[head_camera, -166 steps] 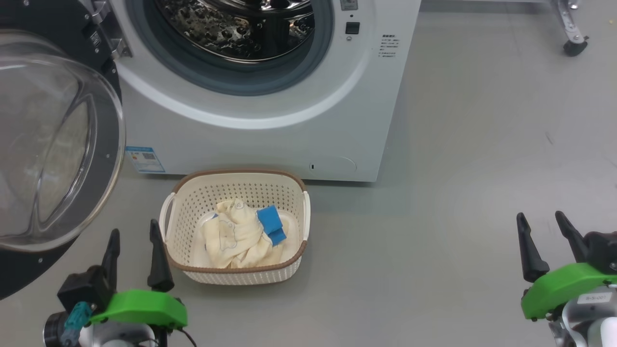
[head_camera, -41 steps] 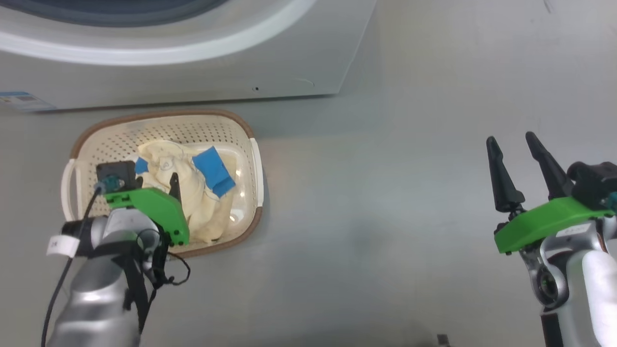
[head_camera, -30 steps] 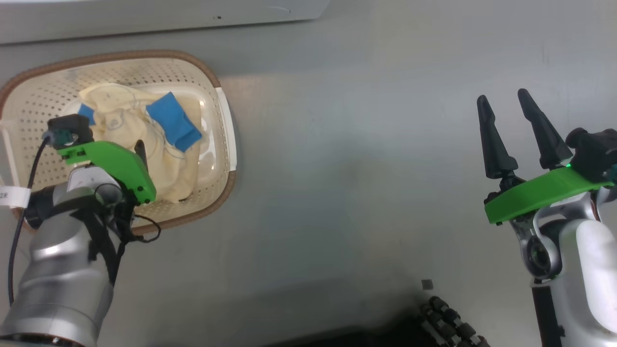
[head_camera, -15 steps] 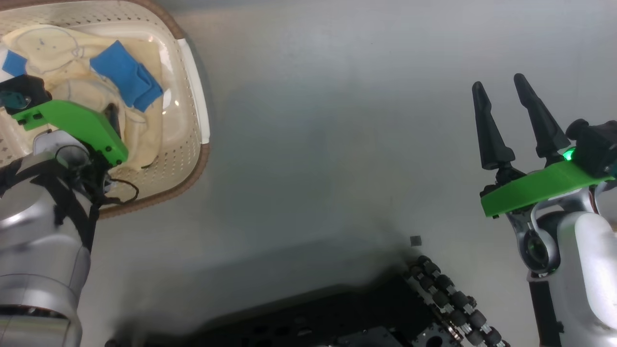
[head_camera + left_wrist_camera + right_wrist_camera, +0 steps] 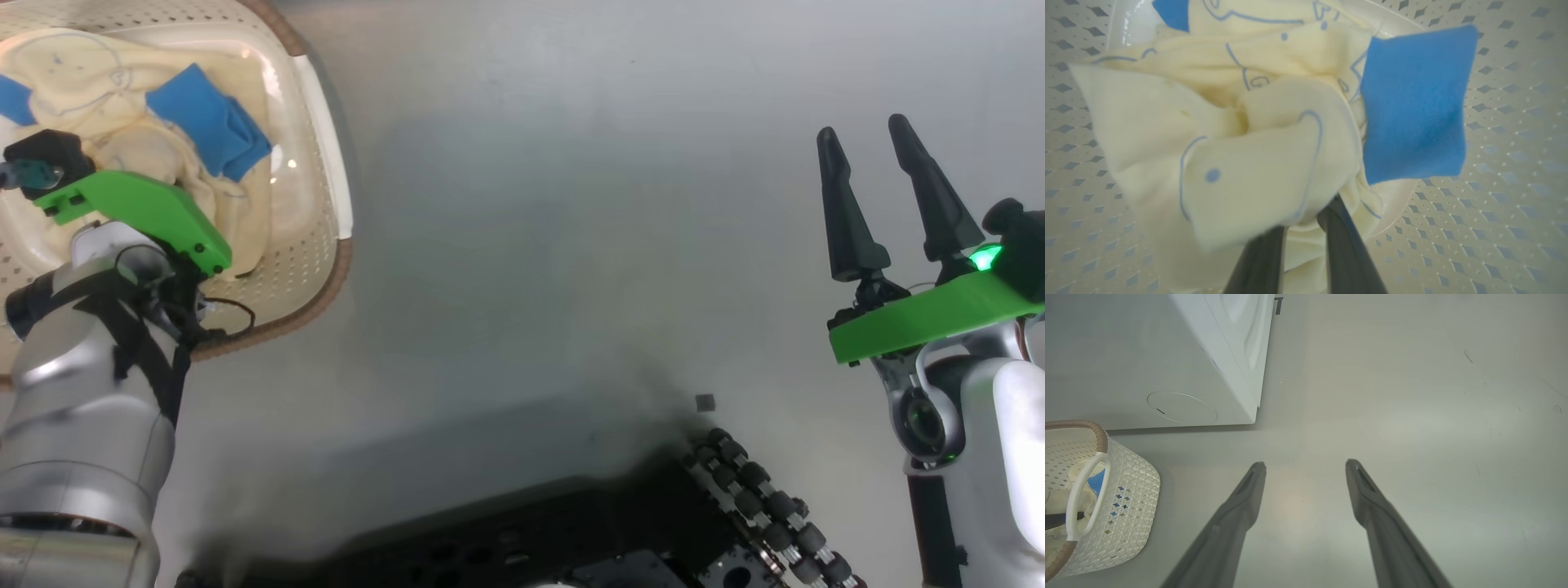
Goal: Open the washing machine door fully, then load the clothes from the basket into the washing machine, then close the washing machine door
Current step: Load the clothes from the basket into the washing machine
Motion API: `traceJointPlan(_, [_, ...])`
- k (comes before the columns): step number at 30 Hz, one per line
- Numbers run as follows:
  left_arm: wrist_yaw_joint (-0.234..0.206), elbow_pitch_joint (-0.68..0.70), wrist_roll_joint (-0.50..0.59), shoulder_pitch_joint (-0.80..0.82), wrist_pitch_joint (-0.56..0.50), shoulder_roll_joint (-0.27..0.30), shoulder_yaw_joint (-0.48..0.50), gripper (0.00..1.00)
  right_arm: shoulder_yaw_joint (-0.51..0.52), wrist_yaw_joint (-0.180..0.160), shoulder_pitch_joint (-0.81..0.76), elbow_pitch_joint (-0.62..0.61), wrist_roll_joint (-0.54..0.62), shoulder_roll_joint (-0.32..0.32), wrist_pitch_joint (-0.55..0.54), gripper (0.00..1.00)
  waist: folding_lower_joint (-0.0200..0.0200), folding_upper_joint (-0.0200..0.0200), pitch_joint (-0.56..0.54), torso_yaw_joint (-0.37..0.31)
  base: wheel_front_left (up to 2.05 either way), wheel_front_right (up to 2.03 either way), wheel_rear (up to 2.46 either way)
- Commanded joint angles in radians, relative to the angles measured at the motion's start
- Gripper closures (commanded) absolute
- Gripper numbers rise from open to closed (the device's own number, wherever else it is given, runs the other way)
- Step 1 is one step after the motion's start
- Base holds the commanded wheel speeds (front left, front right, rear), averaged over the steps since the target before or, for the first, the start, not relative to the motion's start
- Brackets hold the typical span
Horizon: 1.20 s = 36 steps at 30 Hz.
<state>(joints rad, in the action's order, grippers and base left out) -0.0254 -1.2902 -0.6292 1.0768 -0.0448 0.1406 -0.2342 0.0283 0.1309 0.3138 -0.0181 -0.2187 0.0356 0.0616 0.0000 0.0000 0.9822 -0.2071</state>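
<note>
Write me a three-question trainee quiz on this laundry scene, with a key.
1. True or false: the right gripper is open above the floor.
2. The clothes lie: A in the basket; B on the floor; C in the right gripper.
3. Which gripper is pinching cloth?
Key: 1 true; 2 A; 3 the left gripper.
</note>
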Motion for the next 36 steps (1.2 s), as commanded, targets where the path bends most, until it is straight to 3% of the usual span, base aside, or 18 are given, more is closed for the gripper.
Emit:
traceJointPlan(1, [0.005,0.004,0.003,-0.046,0.011,0.028,0.009,1.0,-0.011,0.0,-0.045,-0.033,0.0,0.015,-0.003,0.0,0.0,0.0,-0.009,0.012,0.0,0.0,0.0])
traceJointPlan(9, [0.048,0.003,0.026,-0.059,0.121,0.023,-0.023,1.0,0.004,0.0,-0.057,-0.041,0.0,0.015,-0.025,0.0,0.0,0.0,-0.082,0.073,0.0,0.0,0.0])
traceJointPlan(23, [0.044,0.046,0.07,-0.124,0.301,0.034,-0.058,1.0,0.029,0.0,-0.081,0.005,0.009,0.015,-0.025,0.0,0.0,0.0,-0.3,0.102,0.0,0.0,0.0])
traceJointPlan(36, [-0.03,0.47,0.159,-0.39,0.306,0.06,0.009,1.0,0.082,0.0,-0.161,0.016,0.057,0.015,-0.053,0.0,0.0,0.0,-0.566,0.133,0.0,0.0,0.0])
